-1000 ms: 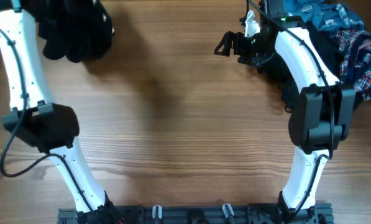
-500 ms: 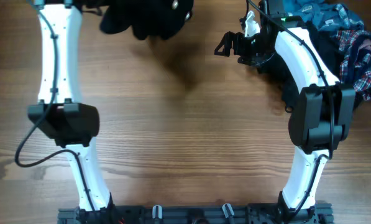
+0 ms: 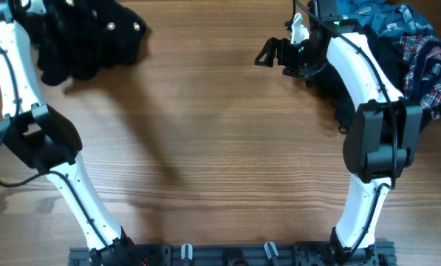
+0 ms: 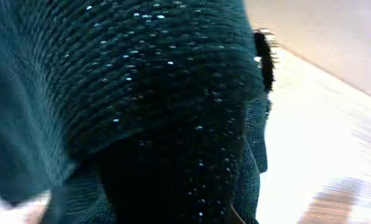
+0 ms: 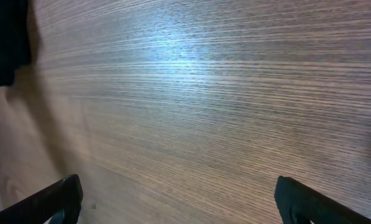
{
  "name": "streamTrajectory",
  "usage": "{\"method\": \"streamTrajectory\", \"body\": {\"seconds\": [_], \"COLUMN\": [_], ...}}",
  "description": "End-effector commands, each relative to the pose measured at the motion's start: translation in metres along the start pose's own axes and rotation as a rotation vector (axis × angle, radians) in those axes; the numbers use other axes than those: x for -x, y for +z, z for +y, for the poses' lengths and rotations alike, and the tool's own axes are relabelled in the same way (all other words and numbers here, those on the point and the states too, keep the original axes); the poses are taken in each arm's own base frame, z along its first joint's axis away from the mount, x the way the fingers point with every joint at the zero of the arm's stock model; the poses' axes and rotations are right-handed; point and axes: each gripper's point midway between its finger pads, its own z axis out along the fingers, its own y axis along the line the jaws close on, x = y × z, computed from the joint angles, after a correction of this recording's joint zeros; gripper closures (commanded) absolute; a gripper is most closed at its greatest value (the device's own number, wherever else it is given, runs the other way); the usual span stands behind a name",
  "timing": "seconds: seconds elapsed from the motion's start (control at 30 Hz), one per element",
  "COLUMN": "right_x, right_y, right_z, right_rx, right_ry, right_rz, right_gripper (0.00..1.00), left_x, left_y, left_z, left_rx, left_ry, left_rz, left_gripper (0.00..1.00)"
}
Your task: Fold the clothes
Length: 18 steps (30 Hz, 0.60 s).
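**Left gripper** (image 3: 35,10), at 10 o'clock on the table (image 3: 220,162), grasps the black knit garment (image 3: 94,37). Its fingers are buried in the cloth, whose speckled ribbing fills the left wrist view. The garment's shadow (image 3: 142,133) lies apart from it on the wood, toward 5 o'clock. **Right gripper** (image 3: 267,53), at 1 o'clock, is spread wide and holds nothing, over bare wood. At 2 o'clock, beyond the right arm (image 3: 360,66), lies the pile of clothes (image 3: 419,52): blue denim, red-and-blue plaid and dark fabric.
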Motion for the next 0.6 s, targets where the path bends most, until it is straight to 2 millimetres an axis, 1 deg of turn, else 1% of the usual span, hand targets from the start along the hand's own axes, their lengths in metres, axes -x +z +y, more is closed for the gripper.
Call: {"method": "streamTrajectory", "body": {"seconds": [0.0,0.07,0.13,0.2,0.27,0.33,0.4,0.43,0.57], "right_x": [-0.002,-0.002,-0.002,-0.001,0.001,0.003,0.004,0.004,0.004], "right_y": [0.001,0.001,0.001,0.001,0.001,0.001,0.001,0.001,0.001], "right_z": [0.005,0.005,0.005,0.005,0.006,0.007,0.007,0.007,0.007], "right_rx": [0.018,0.018,0.017,0.018,0.02,0.023,0.023,0.023,0.023], "right_ry": [0.008,0.008,0.006,0.005,0.0,-0.005,-0.007,-0.007,-0.007], "right_rz": [0.006,0.006,0.006,0.003,-0.006,-0.014,-0.017,-0.017,-0.017], "right_gripper": [0.0,0.0,0.0,0.0,0.0,0.0,0.0,0.0,0.0], "left_x": [-0.002,0.001,0.002,0.002,0.001,0.001,0.001,0.0,-0.002], "left_y": [0.014,0.013,0.013,0.013,0.011,0.009,0.006,0.003,-0.005], "left_z": [-0.004,0.001,0.001,-0.003,-0.015,-0.03,-0.052,-0.069,-0.128], "left_rx": [0.029,0.061,0.057,0.034,-0.025,-0.085,-0.144,-0.182,-0.255], "left_ry": [0.02,0.025,0.025,0.022,0.026,0.036,0.058,0.078,0.164], "left_rz": [0.006,-0.007,-0.011,-0.009,-0.008,-0.006,-0.006,-0.007,-0.027], "left_gripper": [0.96,0.96,0.96,0.96,0.96,0.96,0.96,0.96,0.96]}}
